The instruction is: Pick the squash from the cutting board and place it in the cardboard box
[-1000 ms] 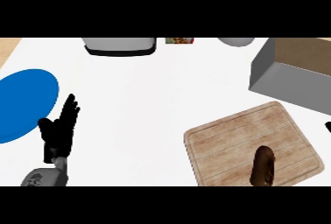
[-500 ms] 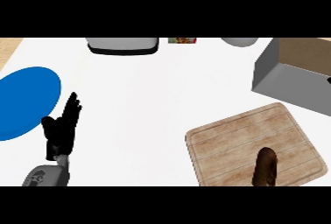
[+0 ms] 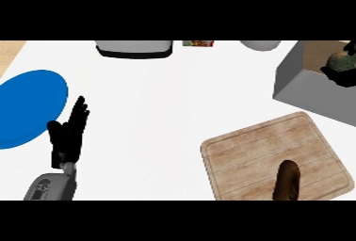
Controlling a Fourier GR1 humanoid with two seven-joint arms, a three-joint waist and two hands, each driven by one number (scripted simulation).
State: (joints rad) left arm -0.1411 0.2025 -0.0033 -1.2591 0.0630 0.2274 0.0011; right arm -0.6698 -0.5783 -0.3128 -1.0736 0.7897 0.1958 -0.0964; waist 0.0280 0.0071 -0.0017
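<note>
The cardboard box (image 3: pixel 306 89) stands at two o'clock, a grey-walled block with flat matte sides and a brown inner floor. Over it, at the view's right edge, the right hand holds the squash (image 3: pixel 341 63), a dark green rounded lump with a dull mottled skin; the dark shape below it is the hand, but its fingers cannot be told apart.

The cutting board (image 3: pixel 257 150) lies at four to five o'clock, a pale wooden slab with rounded corners and streaked grain running in planks, turned slightly askew. On its lower part, at five o'clock, rests a brown elongated loaf-like item (image 3: pixel 287 181) with a rough, crusty surface.

The left hand (image 3: pixel 68 136) shows at eight o'clock, black, fingers straight and close together pointing up, holding nothing, above a grey forearm.

A smooth blue plate (image 3: pixel 28 106) lies at nine o'clock. Along the top edge stand a grey and black appliance (image 3: pixel 133 47), a small colourful packet (image 3: pixel 198 43) whose print cannot be read, and a grey rounded bowl (image 3: pixel 261 44).
</note>
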